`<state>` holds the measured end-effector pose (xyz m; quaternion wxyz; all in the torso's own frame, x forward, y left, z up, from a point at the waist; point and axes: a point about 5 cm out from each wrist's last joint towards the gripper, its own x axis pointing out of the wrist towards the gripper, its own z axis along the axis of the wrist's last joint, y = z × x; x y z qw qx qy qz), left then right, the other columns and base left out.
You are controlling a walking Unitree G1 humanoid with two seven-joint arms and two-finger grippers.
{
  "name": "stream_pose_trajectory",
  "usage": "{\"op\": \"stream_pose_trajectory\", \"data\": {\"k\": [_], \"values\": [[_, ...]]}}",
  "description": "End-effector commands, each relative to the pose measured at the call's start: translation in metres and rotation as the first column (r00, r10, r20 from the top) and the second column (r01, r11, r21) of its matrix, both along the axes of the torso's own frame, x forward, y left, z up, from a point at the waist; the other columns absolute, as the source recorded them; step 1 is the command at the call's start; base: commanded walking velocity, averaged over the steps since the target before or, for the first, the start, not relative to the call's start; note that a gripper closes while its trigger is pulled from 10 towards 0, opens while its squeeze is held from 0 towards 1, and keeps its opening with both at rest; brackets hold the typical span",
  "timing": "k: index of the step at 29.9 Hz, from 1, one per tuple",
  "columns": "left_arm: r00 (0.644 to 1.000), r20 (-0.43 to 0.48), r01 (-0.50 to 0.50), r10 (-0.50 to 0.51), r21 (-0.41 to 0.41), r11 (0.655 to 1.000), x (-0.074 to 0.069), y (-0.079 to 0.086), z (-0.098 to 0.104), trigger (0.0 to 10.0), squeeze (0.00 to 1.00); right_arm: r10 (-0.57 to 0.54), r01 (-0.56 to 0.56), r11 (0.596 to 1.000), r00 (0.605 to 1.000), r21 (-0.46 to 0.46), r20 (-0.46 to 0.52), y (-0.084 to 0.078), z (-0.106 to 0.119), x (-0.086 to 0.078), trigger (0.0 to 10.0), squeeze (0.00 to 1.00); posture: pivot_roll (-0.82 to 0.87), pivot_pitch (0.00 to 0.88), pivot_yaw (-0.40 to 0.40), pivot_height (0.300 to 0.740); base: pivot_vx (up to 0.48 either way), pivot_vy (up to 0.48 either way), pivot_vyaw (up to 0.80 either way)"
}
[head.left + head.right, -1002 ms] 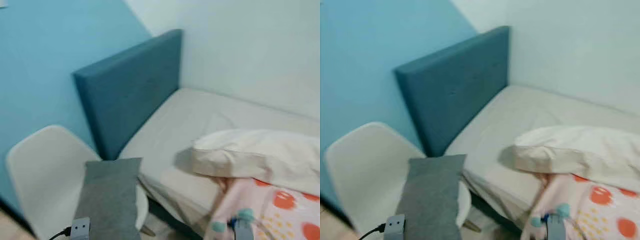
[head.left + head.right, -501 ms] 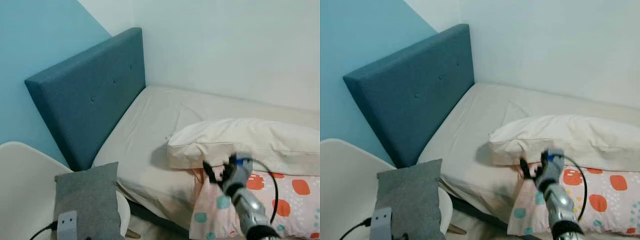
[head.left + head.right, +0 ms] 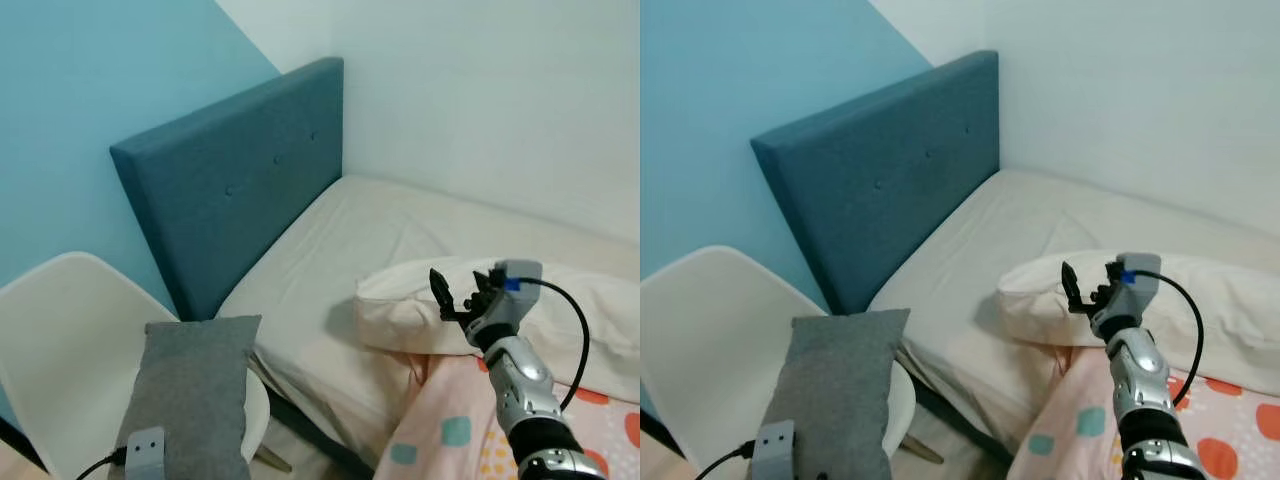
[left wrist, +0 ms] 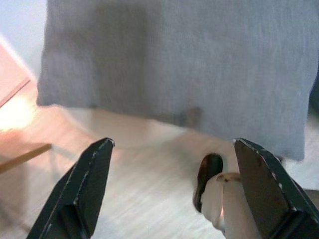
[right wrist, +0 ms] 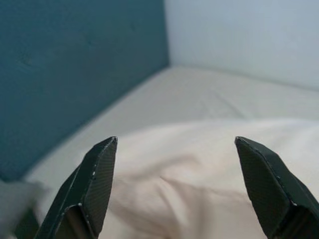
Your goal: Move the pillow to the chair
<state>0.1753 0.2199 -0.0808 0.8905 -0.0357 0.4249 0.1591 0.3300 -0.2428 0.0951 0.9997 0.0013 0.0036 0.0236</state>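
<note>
A grey pillow point(image 3: 190, 385) lies on the seat of a white chair point(image 3: 70, 320) at the lower left, beside the bed. A cream pillow point(image 3: 590, 315) rests on the mattress point(image 3: 400, 230) at the right. My right gripper point(image 3: 464, 286) is raised in front of the cream pillow's near edge, open, with nothing between its fingers; the right wrist view looks over that cream pillow point(image 5: 199, 169). My left gripper point(image 4: 173, 143) is low and open, just short of the grey pillow's point(image 4: 189, 55) edge, with the floor beneath it.
A blue padded headboard point(image 3: 240, 180) stands behind the chair against a blue wall. A pink blanket with coloured spots point(image 3: 450, 430) hangs over the bed's near side under my right arm. A wooden chair leg point(image 4: 25, 154) crosses the floor.
The camera has swung, shifting the whole scene. My right arm has risen, so its gripper now sits level with the cream pillow's front edge. The grey pillow stays on the chair.
</note>
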Motion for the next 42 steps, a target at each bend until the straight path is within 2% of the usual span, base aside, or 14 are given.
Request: {"op": "stream_pose_trajectory", "data": {"k": [1, 4, 8, 17, 21, 22, 31, 33, 38, 42], "values": [[1.0, -0.01, 0.011, -0.011, 0.005, 1.0, -0.002, 0.002, -0.001, 10.0, 0.0, -0.022, 0.018, 0.998, 0.998, -0.067, -0.054, -0.004, -0.008, -0.003, 10.0, 0.0, -0.01, 0.0, 0.046, 0.74, 0.0, -0.398, 0.0], [1.0, -0.016, 0.016, -0.016, 0.005, 1.0, -0.002, 0.001, -0.001, 10.0, 0.0, -0.055, 0.041, 0.99, 0.993, -0.138, -0.102, -0.011, -0.012, -0.005, 10.0, 0.0, -0.02, 0.0, 0.047, 0.74, 0.0, -0.381, 0.0], [1.0, -0.021, 0.021, -0.021, 0.004, 1.0, -0.003, 0.001, -0.002, 10.0, 0.0, -0.085, 0.064, 0.985, 0.988, -0.158, -0.132, -0.017, -0.016, -0.007, 10.0, 0.0, -0.02, 0.0, 0.046, 0.74, 0.0, -0.262, 0.0], [0.999, -0.021, 0.028, -0.028, 0.004, 1.0, -0.003, 0.0, -0.002, 10.0, 0.0, 0.013, -0.054, 0.956, 0.989, -0.287, -0.144, -0.008, -0.018, -0.009, 10.0, 0.0, -0.02, 0.0, 0.049, 0.74, 0.0, -0.261, 0.0], [0.999, -0.02, 0.032, -0.032, 0.004, 0.999, -0.003, 0.0, -0.001, 10.0, 0.0, 0.097, -0.127, 0.959, 0.987, -0.252, -0.129, -0.003, -0.015, -0.01, 10.0, 0.0, -0.02, 0.0, 0.044, 0.74, 0.0, -0.288, 0.0], [0.999, -0.019, 0.032, -0.032, 0.004, 0.999, -0.002, 0.0, -0.001, 10.0, 0.0, 0.109, -0.142, 0.953, 0.985, -0.267, -0.133, -0.003, -0.015, -0.01, 10.0, 0.0, -0.02, 0.0, 0.044, 0.74, 0.0, -0.368, 0.79], [0.999, -0.018, 0.037, -0.037, 0.001, 0.999, -0.002, -0.001, -0.001, 10.0, 0.0, 0.123, -0.163, 0.939, 0.981, -0.303, -0.148, -0.001, -0.015, -0.009, 10.0, 0.0, -0.02, 0.0, 0.043, 0.74, 0.0, -0.32, 0.78], [0.999, -0.018, 0.038, -0.038, 0.0, 0.999, -0.002, -0.001, -0.001, 10.0, 0.0, 0.121, -0.166, 0.932, 0.981, -0.322, -0.152, -0.001, -0.014, -0.008, 10.0, 0.0, -0.02, 0.0, 0.044, 0.74, 0.0, -0.375, 0.79], [0.999, -0.018, 0.04, -0.04, -0.006, 0.999, -0.002, -0.002, -0.002, 10.0, 0.0, 0.09, -0.164, 0.879, 0.979, -0.447, -0.183, -0.005, -0.013, -0.006, 10.0, 0.0, -0.02, 0.0, 0.043, 0.74, 0.0, -0.399, 0.0], [0.999, -0.017, 0.039, -0.039, -0.007, 0.999, -0.002, -0.002, -0.002, 10.0, 0.0, 0.086, -0.167, 0.863, 0.978, -0.477, -0.188, -0.008, -0.012, -0.005, 10.0, 0.0, -0.02, 0.0, 0.042, 0.74, 0.0, -0.414, 0.0]]}}
